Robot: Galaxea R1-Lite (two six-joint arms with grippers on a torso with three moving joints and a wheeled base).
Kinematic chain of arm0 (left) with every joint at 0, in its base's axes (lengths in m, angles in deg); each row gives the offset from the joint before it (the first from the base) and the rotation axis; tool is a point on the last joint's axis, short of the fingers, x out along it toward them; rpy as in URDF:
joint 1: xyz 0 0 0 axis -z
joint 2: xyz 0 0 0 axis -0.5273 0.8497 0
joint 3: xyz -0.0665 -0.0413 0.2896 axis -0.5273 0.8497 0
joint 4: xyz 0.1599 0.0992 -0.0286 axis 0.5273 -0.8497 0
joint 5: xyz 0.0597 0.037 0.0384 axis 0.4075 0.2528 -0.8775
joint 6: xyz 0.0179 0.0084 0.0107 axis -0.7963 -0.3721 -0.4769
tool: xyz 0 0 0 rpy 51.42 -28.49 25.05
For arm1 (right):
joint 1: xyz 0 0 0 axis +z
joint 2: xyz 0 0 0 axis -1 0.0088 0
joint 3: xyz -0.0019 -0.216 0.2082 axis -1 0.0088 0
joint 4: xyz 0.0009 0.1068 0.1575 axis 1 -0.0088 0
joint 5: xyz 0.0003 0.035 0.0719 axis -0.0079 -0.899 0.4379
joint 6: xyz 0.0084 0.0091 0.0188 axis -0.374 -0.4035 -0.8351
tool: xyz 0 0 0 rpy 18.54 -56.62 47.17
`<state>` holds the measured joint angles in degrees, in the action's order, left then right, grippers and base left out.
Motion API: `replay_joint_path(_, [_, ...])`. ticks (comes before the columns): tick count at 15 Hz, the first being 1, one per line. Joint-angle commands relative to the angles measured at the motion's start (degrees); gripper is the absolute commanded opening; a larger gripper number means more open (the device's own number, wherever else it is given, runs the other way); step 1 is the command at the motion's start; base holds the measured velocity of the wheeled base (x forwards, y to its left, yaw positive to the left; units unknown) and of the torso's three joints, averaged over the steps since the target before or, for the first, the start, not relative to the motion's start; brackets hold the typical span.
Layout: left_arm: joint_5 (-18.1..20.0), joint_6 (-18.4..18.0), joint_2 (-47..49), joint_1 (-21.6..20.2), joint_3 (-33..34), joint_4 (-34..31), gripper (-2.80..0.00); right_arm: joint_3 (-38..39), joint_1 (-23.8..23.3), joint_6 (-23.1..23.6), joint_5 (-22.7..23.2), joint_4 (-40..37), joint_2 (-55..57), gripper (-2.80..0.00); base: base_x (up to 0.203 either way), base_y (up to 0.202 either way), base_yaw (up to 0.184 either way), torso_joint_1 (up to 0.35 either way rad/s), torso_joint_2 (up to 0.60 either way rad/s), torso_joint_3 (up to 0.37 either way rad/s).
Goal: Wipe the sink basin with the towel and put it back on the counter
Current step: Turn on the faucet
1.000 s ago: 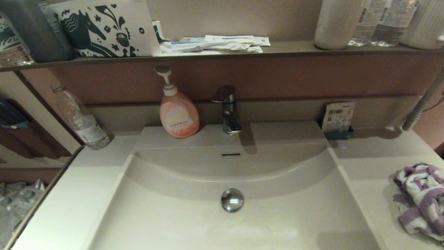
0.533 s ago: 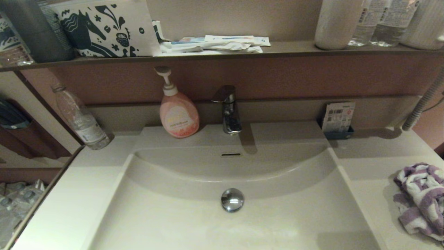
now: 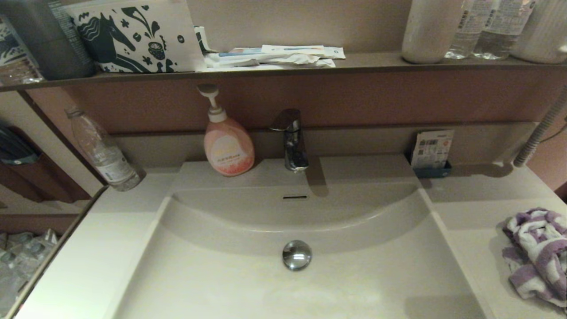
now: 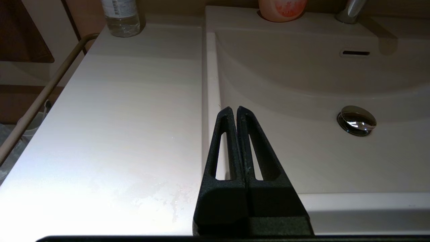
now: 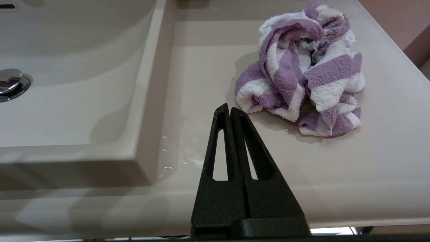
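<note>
The purple-and-white striped towel (image 3: 537, 254) (image 5: 302, 70) lies bunched on the counter (image 3: 478, 208) to the right of the sink basin (image 3: 221, 283). The basin has a chrome drain plug (image 3: 297, 254) and a slot overflow (image 3: 294, 197). My right gripper (image 5: 229, 109) hangs shut and empty over the counter's front edge, short of the towel and apart from it. My left gripper (image 4: 234, 110) is shut and empty near the front, over the basin's left rim (image 4: 210, 84). Neither gripper shows in the head view.
A pink soap pump bottle (image 3: 228, 148) and a chrome faucet (image 3: 292, 141) stand behind the basin. A clear water bottle (image 3: 104, 155) is at the back left, a small card holder (image 3: 432, 153) at the back right. A dark shelf (image 3: 367, 64) above carries bottles and packets.
</note>
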<state>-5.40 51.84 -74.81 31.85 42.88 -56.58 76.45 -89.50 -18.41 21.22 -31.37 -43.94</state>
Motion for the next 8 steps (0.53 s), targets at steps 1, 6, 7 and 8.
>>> replay_joint_path(1, [0.0, 0.1, 0.0, 0.0, 0.0, 0.1, -2.80, 0.0, 0.0, 0.0, 0.0, 0.0, 0.0, -2.80, 0.000, 0.000, 0.000, 0.000, 0.00, 0.000])
replay_joint_path(6, [0.0, -0.1, 0.0, 0.0, 0.0, 0.1, -2.80, 0.0, 0.0, 0.0, 0.0, 0.0, 0.0, -2.80, 0.000, 0.000, 0.000, 0.000, 0.00, 0.000])
replay_joint_path(7, [0.1, -0.4, 0.0, 0.0, 0.0, 0.8, -2.80, 0.0, 0.0, 0.0, 0.0, 0.0, 0.0, -2.80, 0.000, 0.000, 0.000, 0.000, 0.00, 0.000])
replay_joint_path(8, [0.0, -0.4, 0.0, 0.0, 0.0, 2.4, -2.80, 0.0, 0.0, 0.0, 0.0, 0.0, 0.0, -2.80, 0.000, 0.000, 0.000, 0.000, 0.00, 0.000])
